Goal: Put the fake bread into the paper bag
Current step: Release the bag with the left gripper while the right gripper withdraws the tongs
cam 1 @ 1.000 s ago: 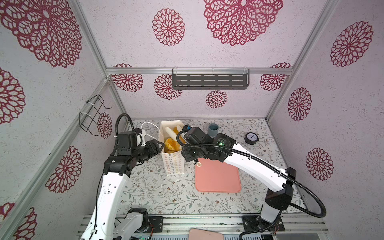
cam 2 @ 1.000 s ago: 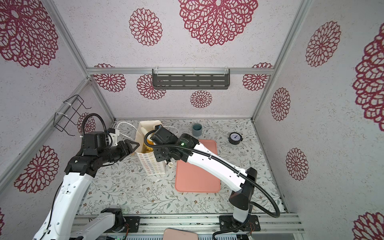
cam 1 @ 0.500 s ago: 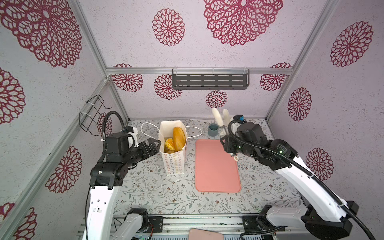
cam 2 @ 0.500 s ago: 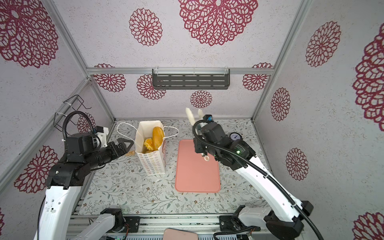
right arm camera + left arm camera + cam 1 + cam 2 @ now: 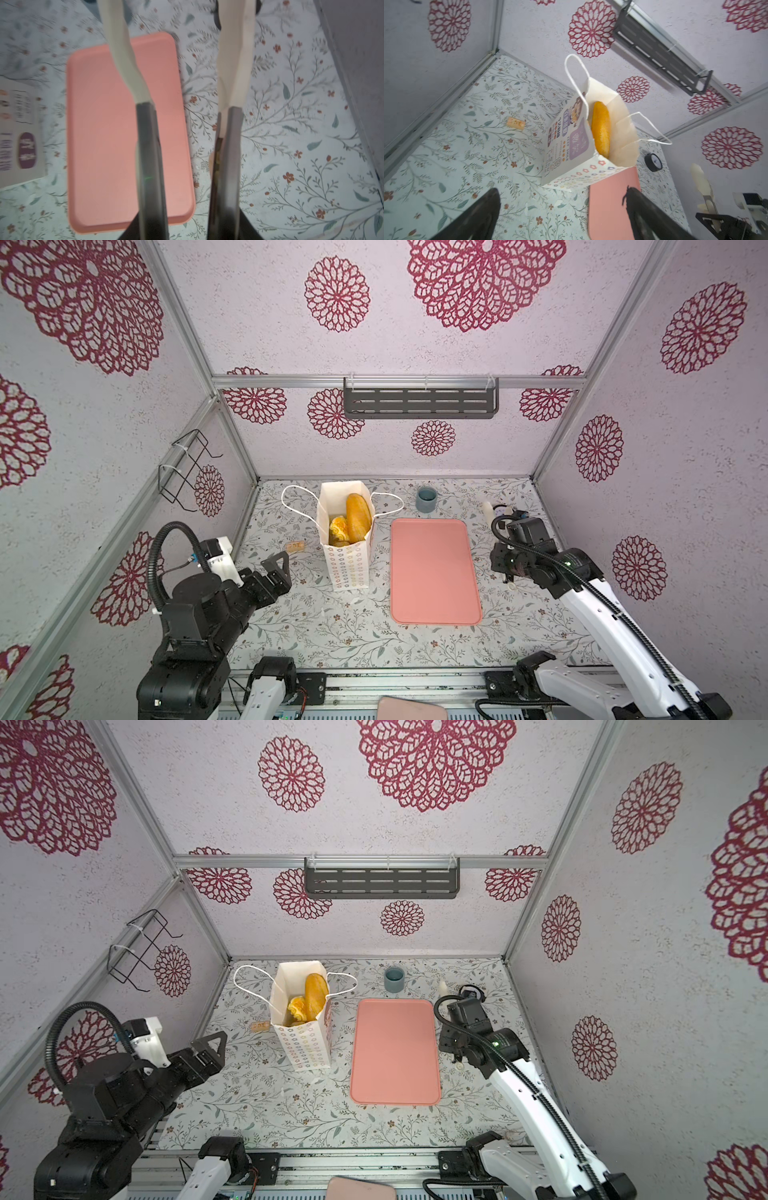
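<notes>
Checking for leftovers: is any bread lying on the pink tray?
No, the tray is bare; the loaf stands in the bag.

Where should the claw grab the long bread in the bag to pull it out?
Probably its top end, with the left claw coming straight down from above. The long loaf stands tilted on end inside the paper bag, so only its upper part shows at the open mouth and the walls block its sides. Pinch across its narrow width.
</notes>
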Robot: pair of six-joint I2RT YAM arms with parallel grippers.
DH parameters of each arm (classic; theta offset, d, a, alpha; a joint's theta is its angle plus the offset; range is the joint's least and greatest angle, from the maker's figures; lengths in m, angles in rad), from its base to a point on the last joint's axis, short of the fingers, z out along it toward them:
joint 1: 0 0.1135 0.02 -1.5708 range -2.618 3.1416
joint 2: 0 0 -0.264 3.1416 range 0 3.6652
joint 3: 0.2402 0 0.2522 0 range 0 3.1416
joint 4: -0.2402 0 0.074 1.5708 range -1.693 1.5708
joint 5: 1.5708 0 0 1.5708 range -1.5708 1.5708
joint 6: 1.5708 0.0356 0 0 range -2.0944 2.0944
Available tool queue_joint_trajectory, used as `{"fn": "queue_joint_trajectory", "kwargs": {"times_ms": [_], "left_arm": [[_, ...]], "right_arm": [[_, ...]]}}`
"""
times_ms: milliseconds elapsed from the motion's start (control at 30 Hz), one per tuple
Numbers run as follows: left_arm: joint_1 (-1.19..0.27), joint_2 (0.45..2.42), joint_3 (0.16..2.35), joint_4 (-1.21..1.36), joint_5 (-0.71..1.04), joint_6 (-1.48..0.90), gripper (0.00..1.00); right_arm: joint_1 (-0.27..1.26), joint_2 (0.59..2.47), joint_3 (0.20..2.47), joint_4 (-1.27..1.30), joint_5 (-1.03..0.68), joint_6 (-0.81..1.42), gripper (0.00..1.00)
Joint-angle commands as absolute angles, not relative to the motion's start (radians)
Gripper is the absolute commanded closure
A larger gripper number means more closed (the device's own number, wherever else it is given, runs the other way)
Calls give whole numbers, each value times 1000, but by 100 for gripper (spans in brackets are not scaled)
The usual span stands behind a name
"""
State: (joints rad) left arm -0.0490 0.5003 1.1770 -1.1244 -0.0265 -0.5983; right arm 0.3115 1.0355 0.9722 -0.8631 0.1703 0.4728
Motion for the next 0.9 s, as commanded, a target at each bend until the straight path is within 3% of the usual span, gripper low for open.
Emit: {"fn": "queue_joint_trajectory", "kwargs": {"times_ms": [0,200,400,567,633,667,867], "left_arm": [[-50,445,1079,-1131,-138,-633,3],[-51,325,964,-1053,-259,-670,3],[-52,261,869,-855,-266,-670,3],[-51,442,802,-693,-400,-698,3],[-49,491,767,-609,-472,-709,3],[-48,510,745,-555,-507,-715,3],[9,597,589,-289,-654,-661,3]], "right_arm": [[224,1059,883,-743,90,430,55],[145,1197,859,-667,67,431,51],[39,1328,801,-556,55,430,49],[-40,1424,787,-470,43,445,31],[-52,1448,791,-459,46,456,8],[-54,1448,789,-453,53,462,1],[-57,1329,772,-431,130,502,1]]}}
